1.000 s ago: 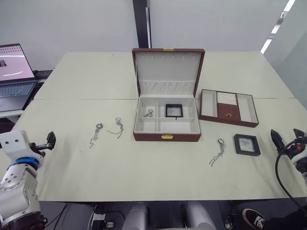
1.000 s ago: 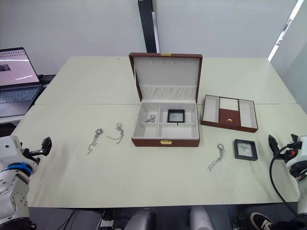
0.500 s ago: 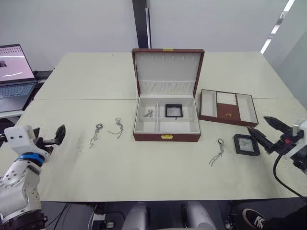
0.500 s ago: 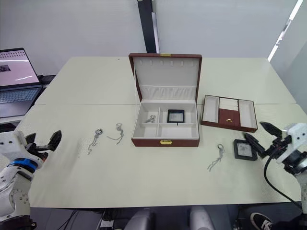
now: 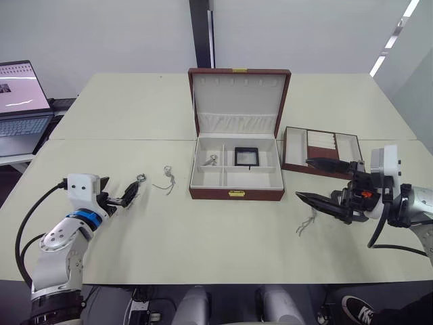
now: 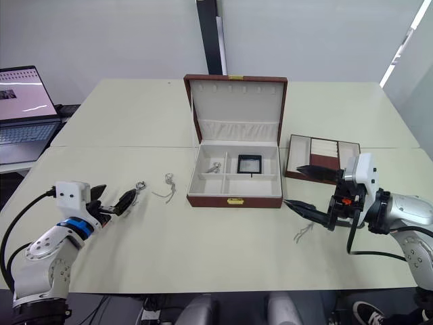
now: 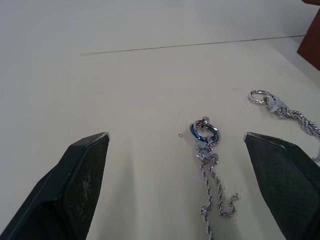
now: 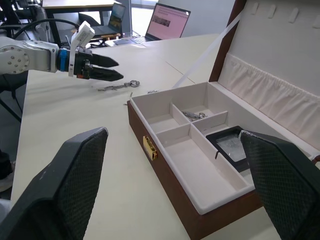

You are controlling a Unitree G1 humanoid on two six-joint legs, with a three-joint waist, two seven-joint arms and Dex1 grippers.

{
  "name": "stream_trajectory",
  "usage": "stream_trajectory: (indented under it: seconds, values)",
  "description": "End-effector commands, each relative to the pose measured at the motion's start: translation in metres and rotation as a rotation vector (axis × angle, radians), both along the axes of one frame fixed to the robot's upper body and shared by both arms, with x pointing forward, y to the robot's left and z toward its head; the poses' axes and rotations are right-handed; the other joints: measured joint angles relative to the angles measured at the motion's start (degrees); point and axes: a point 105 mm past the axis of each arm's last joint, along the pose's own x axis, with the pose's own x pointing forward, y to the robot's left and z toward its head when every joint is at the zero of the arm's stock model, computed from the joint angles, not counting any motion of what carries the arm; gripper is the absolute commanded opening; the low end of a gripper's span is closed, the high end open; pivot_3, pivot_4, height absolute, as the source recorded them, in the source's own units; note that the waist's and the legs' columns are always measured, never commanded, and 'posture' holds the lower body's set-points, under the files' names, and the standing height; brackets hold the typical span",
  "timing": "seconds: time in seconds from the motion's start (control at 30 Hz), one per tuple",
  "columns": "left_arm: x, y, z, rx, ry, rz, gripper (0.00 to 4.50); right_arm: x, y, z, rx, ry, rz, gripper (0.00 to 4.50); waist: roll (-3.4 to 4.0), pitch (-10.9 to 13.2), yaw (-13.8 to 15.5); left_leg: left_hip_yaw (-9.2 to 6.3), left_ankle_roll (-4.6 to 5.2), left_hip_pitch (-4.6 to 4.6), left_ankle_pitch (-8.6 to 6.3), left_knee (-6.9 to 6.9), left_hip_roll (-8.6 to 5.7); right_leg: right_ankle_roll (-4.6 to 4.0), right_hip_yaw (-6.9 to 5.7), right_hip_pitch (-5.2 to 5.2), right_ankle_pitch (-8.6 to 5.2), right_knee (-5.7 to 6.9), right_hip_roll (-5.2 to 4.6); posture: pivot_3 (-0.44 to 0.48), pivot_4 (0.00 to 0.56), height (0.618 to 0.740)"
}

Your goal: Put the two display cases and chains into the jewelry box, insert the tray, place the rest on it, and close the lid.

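Both pincers spread wide and empty over the tabletop (image 5: 203,237). The left pincer (image 5: 126,197) hovers at a chain (image 7: 207,165) lying at nine o'clock from the open box (image 5: 235,169), a second chain (image 5: 166,179) just beside. The right pincer (image 5: 325,183) reaches at four o'clock from the box, above a third chain (image 5: 308,222), the tray (image 5: 323,152) behind it. One case (image 5: 245,156) and a chain (image 5: 210,160) already sit in the box's rear compartments. The left would do well to lower squarely over the ringed end and pinch where links bunch, so nothing slips on the lift.
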Motion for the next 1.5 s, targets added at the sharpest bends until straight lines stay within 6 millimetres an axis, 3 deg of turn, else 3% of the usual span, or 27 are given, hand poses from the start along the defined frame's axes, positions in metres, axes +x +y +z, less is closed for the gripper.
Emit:
stream_trajectory:
  seconds: [0.03,0.5,0.87,1.13,1.33,1.5]
  values:
    - [0.003,-0.008,0.009,0.025,-0.041,-0.01,4.48,0.0,0.001,0.003,-0.007,-0.027,-0.006,4.5,0.0,0.0,-0.01,0.0,0.0,0.0,0.0,0.0,0.0,0.0,0.0,0.0,0.0,0.0,0.0,0.0,0.15,0.74]
    - [0.019,-0.004,-0.021,0.056,0.102,0.01,4.48,-0.002,0.008,0.001,0.008,-0.014,-0.004,4.5,0.0,0.0,-0.03,-0.01,0.0,0.01,0.0,0.01,-0.01,0.0,-0.02,0.01,0.0,0.01,0.01,0.0,0.15,0.74]
    - [0.008,-0.002,-0.043,0.066,0.198,-0.01,4.48,0.001,0.006,0.003,0.005,-0.018,-0.018,4.5,0.11,-0.11,-0.16,-0.02,0.0,0.08,0.0,-0.01,0.0,0.0,0.04,0.03,0.0,0.02,0.01,0.0,0.15,0.74]
    - [0.004,-0.002,-0.047,0.059,0.207,-0.008,4.48,0.0,0.007,0.003,0.004,-0.014,-0.015,4.5,0.32,-0.29,-0.17,-0.01,0.01,0.14,-0.01,-0.04,0.0,0.0,0.07,0.08,0.0,-0.02,0.01,0.0,0.15,0.74]
    - [0.002,0.001,-0.051,0.062,0.216,0.0,3.13,-0.004,0.009,-0.001,-0.007,0.0,0.009,4.5,0.33,-0.29,-0.24,0.02,0.05,0.7,-0.04,-0.22,0.01,0.01,0.07,0.66,-0.01,-0.23,0.01,0.0,0.15,0.74]
    - [0.002,0.004,-0.052,0.063,0.218,0.008,1.69,-0.005,0.009,-0.002,-0.01,0.002,0.013,4.5,0.37,-0.32,-0.4,0.03,0.06,0.84,-0.05,-0.26,0.03,0.01,0.11,0.74,-0.01,-0.24,0.04,0.0,0.15,0.74]
